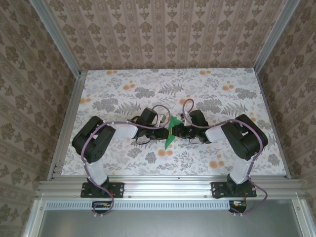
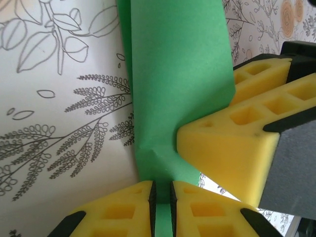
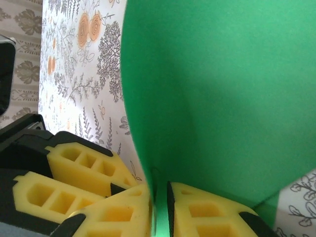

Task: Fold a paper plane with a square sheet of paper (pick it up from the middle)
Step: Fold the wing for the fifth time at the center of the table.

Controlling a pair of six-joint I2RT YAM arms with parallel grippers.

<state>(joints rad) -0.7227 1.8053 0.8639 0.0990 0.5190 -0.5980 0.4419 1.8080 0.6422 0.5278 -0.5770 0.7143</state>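
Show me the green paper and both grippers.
green paper (image 1: 170, 137), top view, its lower middle.
left gripper (image 2: 162, 191), left wrist view, between its fingertips.
right gripper (image 3: 159, 196), right wrist view, between its fingertips.

Count, top view:
- Tabletop (image 1: 123, 94), floral print: 1.
- Robot arms: 2, namely left arm (image 1: 98, 140) and right arm (image 1: 242, 138).
- Arm bases: 2, namely left base (image 1: 101, 190) and right base (image 1: 232, 190).
- Pincers: 2, namely left pincer (image 1: 162, 133) and right pincer (image 1: 179, 132).
- Green paper sheet (image 1: 171, 134): 1.
- Wallpapered walls (image 1: 163, 34): 3.
- Aluminium uprights (image 1: 52, 29) at the back corners: 2.

Count, left wrist view:
- Yellow fingers (image 2: 123, 210): 4, with 2 along the bottom edge and 2 at right.
- Green sheets: 1.

Count, right wrist view:
- Yellow fingers: 4, with 2 at bottom centre and 2 at lower left.
- Green sheets: 1.
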